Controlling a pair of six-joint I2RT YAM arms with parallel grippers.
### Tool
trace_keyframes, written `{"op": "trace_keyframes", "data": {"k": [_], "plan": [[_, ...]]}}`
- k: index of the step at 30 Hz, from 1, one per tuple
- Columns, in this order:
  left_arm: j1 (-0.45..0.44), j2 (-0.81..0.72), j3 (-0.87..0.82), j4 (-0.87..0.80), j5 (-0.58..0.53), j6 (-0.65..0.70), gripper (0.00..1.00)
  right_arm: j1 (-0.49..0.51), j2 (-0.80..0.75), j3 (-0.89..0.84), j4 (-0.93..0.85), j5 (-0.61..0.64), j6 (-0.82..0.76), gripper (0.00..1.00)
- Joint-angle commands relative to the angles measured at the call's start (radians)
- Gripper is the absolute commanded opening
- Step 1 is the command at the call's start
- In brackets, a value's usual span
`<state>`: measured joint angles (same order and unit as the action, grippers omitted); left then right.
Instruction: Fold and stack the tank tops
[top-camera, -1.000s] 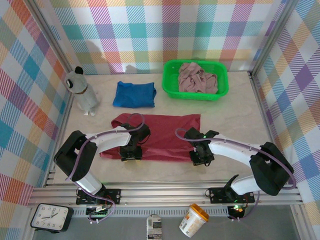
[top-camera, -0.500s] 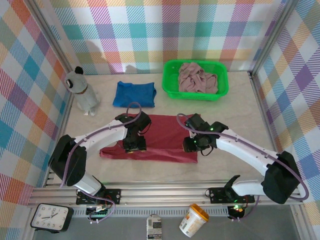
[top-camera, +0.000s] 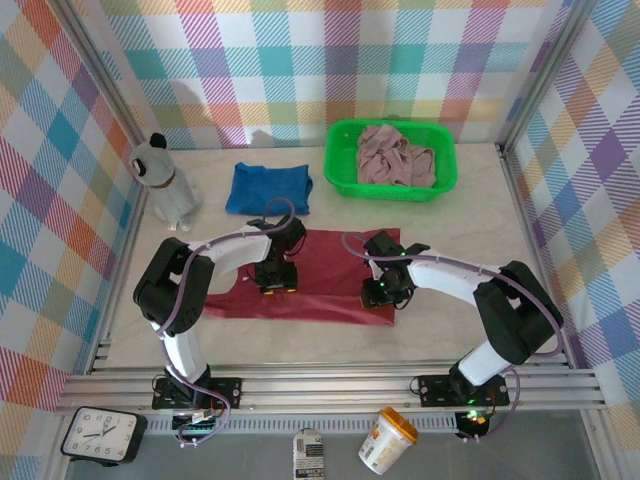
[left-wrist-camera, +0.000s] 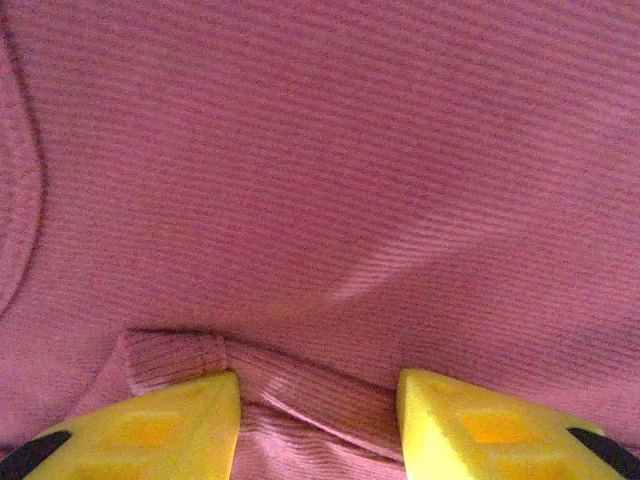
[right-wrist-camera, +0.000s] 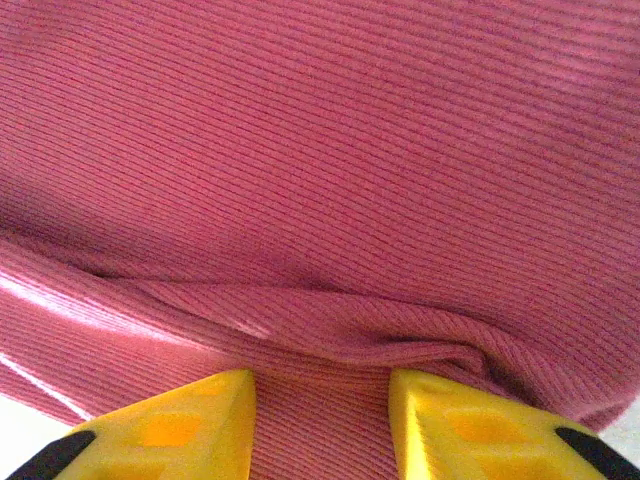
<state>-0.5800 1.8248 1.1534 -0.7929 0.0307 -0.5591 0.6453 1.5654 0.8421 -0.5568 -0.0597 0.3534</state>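
Both grippers are sitting farther from the arm bases than a second ago. They have slid from the near hem toward the middle of the dark red ribbed cloth tank top (top-camera: 330, 290), whose left end is now lying further in on the pale tabletop (top-camera: 470, 250). I am seeing the left gripper (top-camera: 277, 284) with its yellow fingers apart and a raised ridge of red cloth lying between them. The right gripper (top-camera: 381, 293) is likewise parted over a long wrinkle near the right edge, and neither is looking clamped. What is worrying me is that closing here may be catching one layer instead of the whole fold. Pushing on with parted jaws may instead be bunching the cloth into a crooked crease. If the two arms are travelling unevenly, the fold line is going to skew. Just beyond the left arm the royal blue cloth tank top (top-camera: 268, 188) is lying folded, near enough that a long forward sweep could be nudging it. The bright green plastic basket (top-camera: 335, 165), holding the crumpled pale pink cloth tank top (top-camera: 395, 158), is standing beyond the right arm. A grey and white animal figure (top-camera: 165, 185) is standing well off to the left.
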Motion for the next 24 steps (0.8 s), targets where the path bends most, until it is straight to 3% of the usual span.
{"op": "trace_keyframes", "data": {"k": [1, 7, 16, 20, 24], "plan": [[0.003, 0.075, -0.009, 0.000, 0.051, 0.029, 0.45, -0.004, 0.019, -0.021, -0.019, -0.036, -0.011, 0.41], [-0.048, 0.045, -0.055, -0.045, 0.091, 0.006, 0.45, -0.006, -0.035, -0.091, -0.077, -0.050, 0.053, 0.41], [-0.146, -0.051, -0.109, -0.029, 0.163, -0.099, 0.46, -0.031, -0.195, -0.145, -0.165, 0.048, 0.100, 0.48], [-0.145, -0.079, -0.011, -0.115, 0.093, -0.065, 0.48, -0.098, -0.286, -0.081, -0.156, 0.067, 0.043, 0.55], [-0.084, -0.033, 0.133, -0.176, 0.021, 0.026, 0.50, -0.200, -0.318, -0.018, -0.066, 0.091, -0.060, 0.68]]}}
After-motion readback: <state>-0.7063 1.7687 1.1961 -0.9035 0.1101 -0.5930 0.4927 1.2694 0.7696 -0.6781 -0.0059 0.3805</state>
